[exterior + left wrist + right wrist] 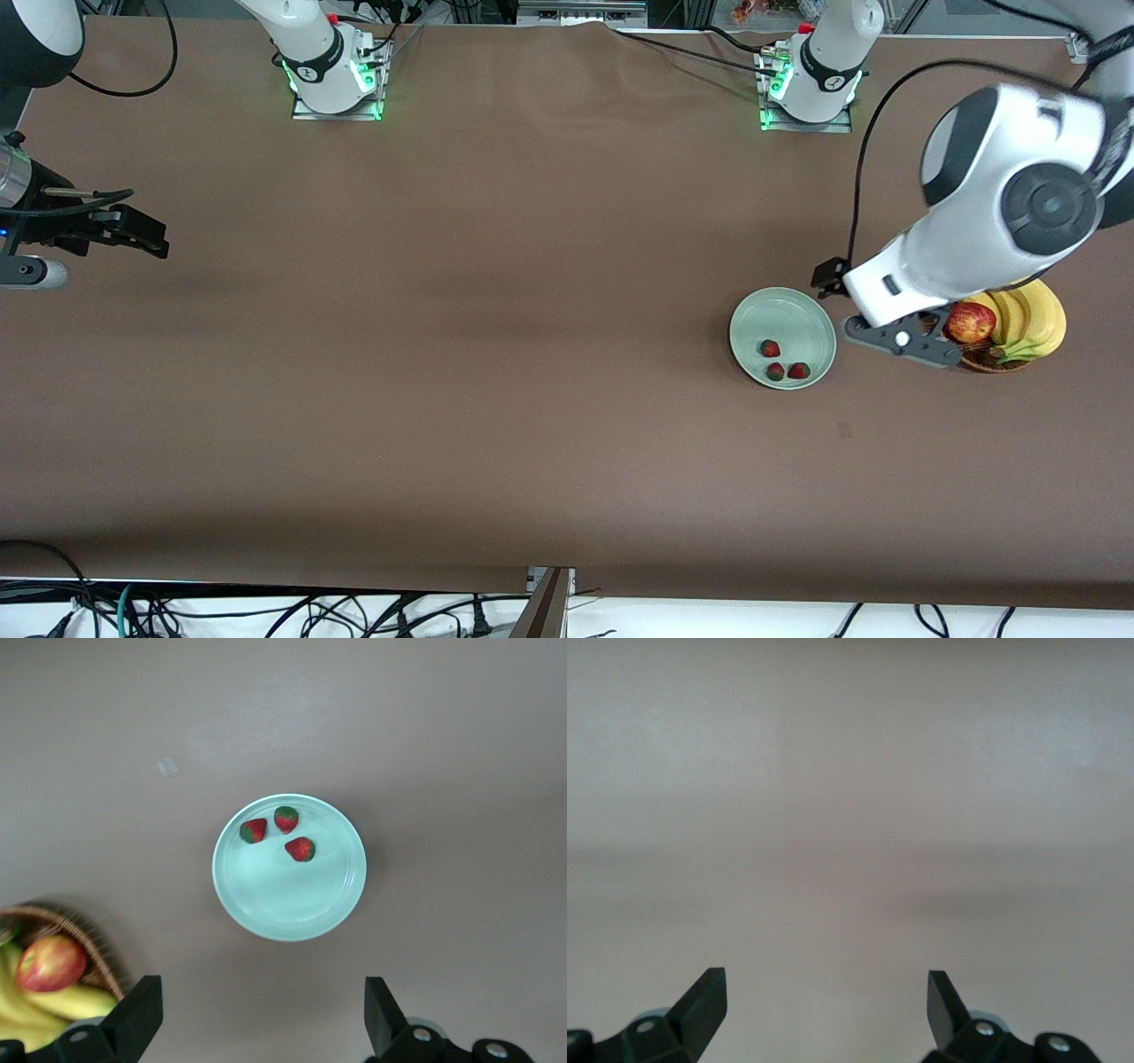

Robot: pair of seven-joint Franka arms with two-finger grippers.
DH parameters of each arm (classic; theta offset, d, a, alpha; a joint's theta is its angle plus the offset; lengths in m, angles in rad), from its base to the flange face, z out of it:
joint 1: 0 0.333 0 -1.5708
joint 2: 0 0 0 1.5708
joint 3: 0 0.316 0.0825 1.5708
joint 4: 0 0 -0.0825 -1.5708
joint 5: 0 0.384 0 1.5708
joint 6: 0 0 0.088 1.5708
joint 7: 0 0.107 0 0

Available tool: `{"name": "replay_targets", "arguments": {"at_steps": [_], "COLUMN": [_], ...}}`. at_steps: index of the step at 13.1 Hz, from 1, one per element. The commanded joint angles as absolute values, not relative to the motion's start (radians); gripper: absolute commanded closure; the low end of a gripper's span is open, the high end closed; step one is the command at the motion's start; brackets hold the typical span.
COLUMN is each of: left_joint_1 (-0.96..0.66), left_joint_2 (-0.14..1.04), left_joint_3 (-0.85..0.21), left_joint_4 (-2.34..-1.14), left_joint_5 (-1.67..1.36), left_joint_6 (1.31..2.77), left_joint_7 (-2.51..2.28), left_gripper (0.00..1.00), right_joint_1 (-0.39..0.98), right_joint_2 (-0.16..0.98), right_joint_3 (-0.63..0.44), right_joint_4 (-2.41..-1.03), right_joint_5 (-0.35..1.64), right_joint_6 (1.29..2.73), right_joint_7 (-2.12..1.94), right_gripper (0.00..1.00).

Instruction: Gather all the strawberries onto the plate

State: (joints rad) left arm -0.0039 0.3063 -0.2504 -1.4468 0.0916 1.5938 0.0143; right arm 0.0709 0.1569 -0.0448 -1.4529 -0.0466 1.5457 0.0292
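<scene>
Three strawberries lie in the pale mint-green plate, clustered at the side nearer the front camera. The left wrist view also shows the strawberries in the plate. My left gripper is open and empty, up in the air over the table between the plate and the fruit basket. My right gripper is open and empty, waiting over bare table at the right arm's end.
A brown wicker basket stands beside the plate toward the left arm's end, holding a red-yellow apple and bananas. Brown table cloth covers the rest.
</scene>
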Motion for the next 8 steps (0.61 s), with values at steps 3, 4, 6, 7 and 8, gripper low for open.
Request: {"name": "replay_targets", "arguments": {"at_steps": [3, 4, 6, 7, 8], "left_joint_1": [0.008, 0.009, 0.009, -0.012, -0.037], "left_joint_2": [0.206, 0.206, 0.158, 0.115, 0.062], "left_joint_3": [-0.241, -0.239, -0.221, -0.191, -0.145], "left_joint_4": [-1.411, -1.393, -1.400, -1.469, -1.530], "left_joint_5": [0.091, 0.091, 0.091, 0.086, 0.077], "left_joint_6": [1.471, 1.430, 1.419, 1.478, 1.541], "left_joint_7": [-0.017, -0.018, -0.028, -0.043, -0.054], "left_gripper": [0.00, 0.00, 0.00, 0.00, 0.00], "right_joint_1": [0.069, 0.069, 0.069, 0.069, 0.069], "right_joint_2": [0.146, 0.146, 0.146, 0.147, 0.146], "right_joint_3": [-0.043, -0.043, -0.043, -0.043, -0.043], "right_joint_4": [-1.460, -1.460, -1.459, -1.459, -1.459], "right_joint_5": [-0.052, -0.051, -0.049, -0.049, -0.049], "right_joint_6": [1.551, 1.551, 1.551, 1.551, 1.551], "right_joint_7": [0.018, 0.018, 0.018, 0.018, 0.018], "right_gripper": [0.00, 0.00, 0.00, 0.00, 0.00]}}
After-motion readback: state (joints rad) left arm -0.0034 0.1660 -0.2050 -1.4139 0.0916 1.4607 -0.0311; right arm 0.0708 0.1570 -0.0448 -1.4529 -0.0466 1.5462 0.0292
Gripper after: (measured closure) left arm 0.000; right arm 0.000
